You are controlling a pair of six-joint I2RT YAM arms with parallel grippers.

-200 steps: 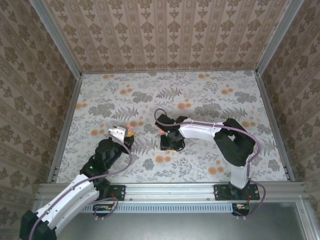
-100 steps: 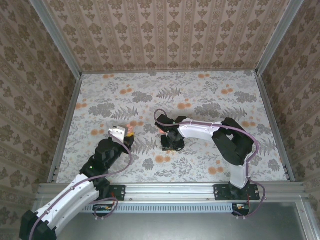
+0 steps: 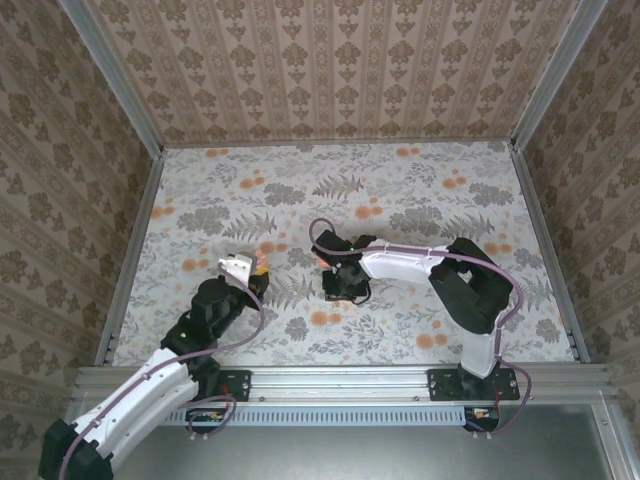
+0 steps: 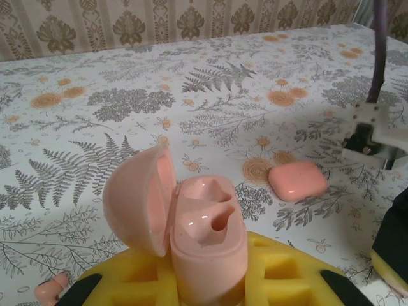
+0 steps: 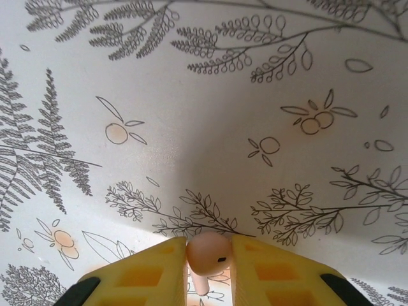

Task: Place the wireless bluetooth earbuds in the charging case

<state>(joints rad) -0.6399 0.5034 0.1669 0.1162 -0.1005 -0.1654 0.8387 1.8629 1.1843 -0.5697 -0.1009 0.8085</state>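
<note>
Open worktop (image 3: 420,215) all round, edges well off
right pincer (image 5: 208,247) clenched on earbud (image 5: 205,254); left pincer (image 4: 207,271) grips open case (image 4: 204,239), lid to its left

No legible text or labels anywhere.

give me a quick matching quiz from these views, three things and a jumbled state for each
Things:
1. charging case
2. earbud
3. pink rounded block

States:
A. lying loose on the table, no gripper touching it
B. lid open, wells empty, held by the left gripper
C. pinched in the right gripper

Pairs: 1-B; 2-C; 3-A
</note>
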